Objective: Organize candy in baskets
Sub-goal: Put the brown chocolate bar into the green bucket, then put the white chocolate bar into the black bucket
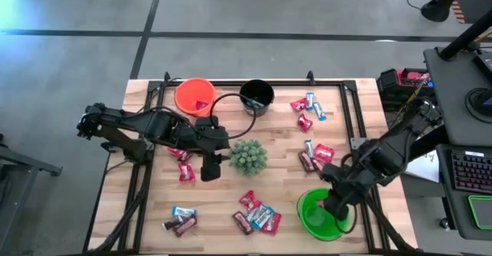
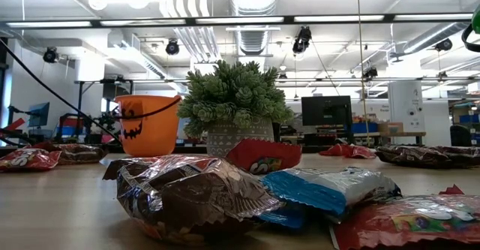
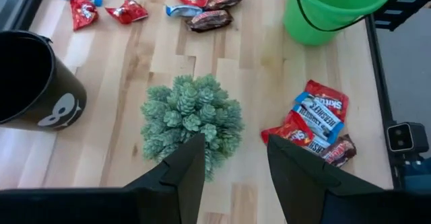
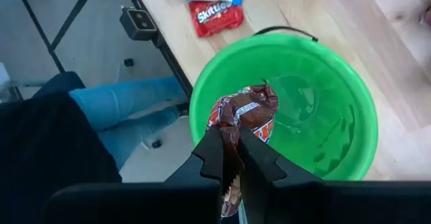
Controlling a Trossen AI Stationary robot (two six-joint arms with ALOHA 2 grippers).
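**Brown bar held over the green bucket, ready to drop**

The right hand point(image 4: 230, 158) is pinched shut on a dark brown candy bar point(image 4: 244, 113) and hangs right above the open green bucket point(image 4: 337, 89), which stands near the counter's front right corner. The bucket looks empty in the right wrist view. The step in hand is the drop: the next move calls for the fingers to part so the bar falls inside, well clear of the rim, and then for the arm to lift away without catching the bucket's wire handle.

The left hand point(image 1: 209, 166) waits over the middle of the counter, just beside the spiky plant point(image 1: 249, 156), its fingers point(image 3: 183, 173) partly apart and holding nothing. A red bar point(image 1: 186, 171) lies close by it, a likely next pick.

Much candy is still loose: a cluster near the front edge point(image 1: 257, 216), a trio toward the front left corner point(image 1: 181, 219), a group toward the right edge point(image 1: 315, 156) and another near the back right point(image 1: 306, 110). The orange bucket point(image 1: 194, 96) at the back already holds something red; the black bucket point(image 1: 257, 96) stands beside it.

The counter point(image 1: 223, 202) is pale wooden planking in a black metal frame. Beyond it is a grey floor, a desk with a keyboard off the right edge, and a lab-like room with ceiling ducts and monitors. A person's blue-trousered leg shows off the counter's edge by the green bucket.
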